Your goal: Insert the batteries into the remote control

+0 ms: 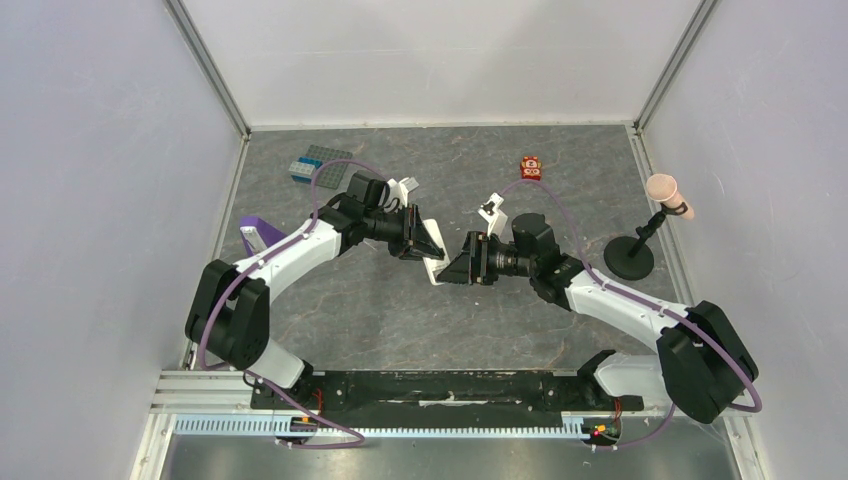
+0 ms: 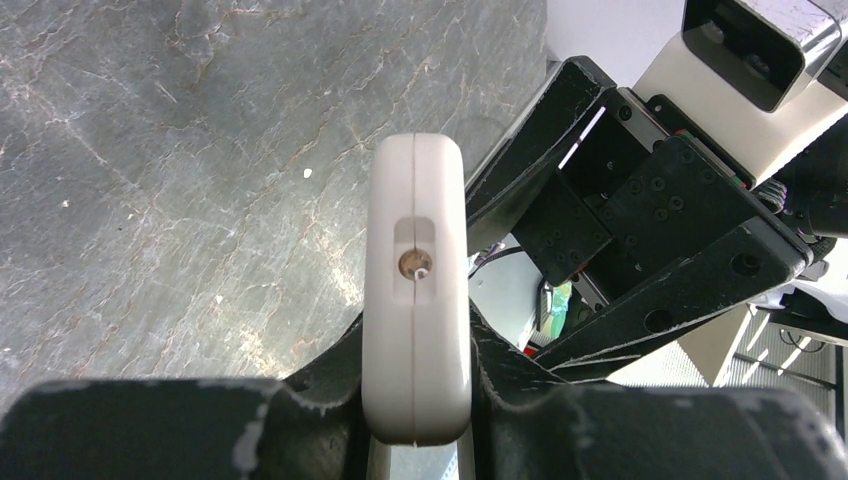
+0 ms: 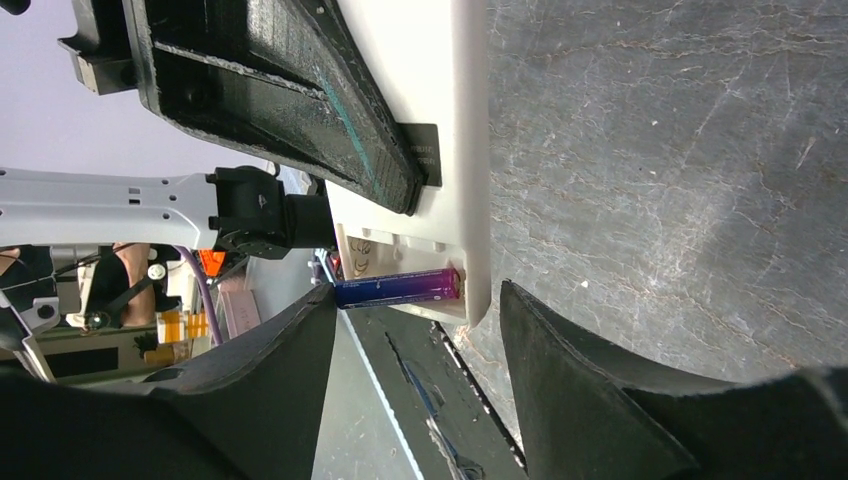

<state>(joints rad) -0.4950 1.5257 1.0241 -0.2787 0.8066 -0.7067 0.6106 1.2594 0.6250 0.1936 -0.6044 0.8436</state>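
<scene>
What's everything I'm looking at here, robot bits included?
remote control: one, white, mid-table, clamped in the left gripper
battery: one visible, bluish-purple, lying in the remote's open back
toy block: one, red-orange, far side
building plates: two, grey and blue, far left
stand: one, purple with white piece, left edge
microphone-like prop: one, black base, peach head, right
table: one, grey marbled
left gripper: one, black, shut on the remote
right gripper: one, black, open by the battery

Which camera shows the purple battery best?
The right wrist view: the purple battery lies against the remote control. In the top view it is too small to see; the left wrist view shows only the remote's end.
</scene>
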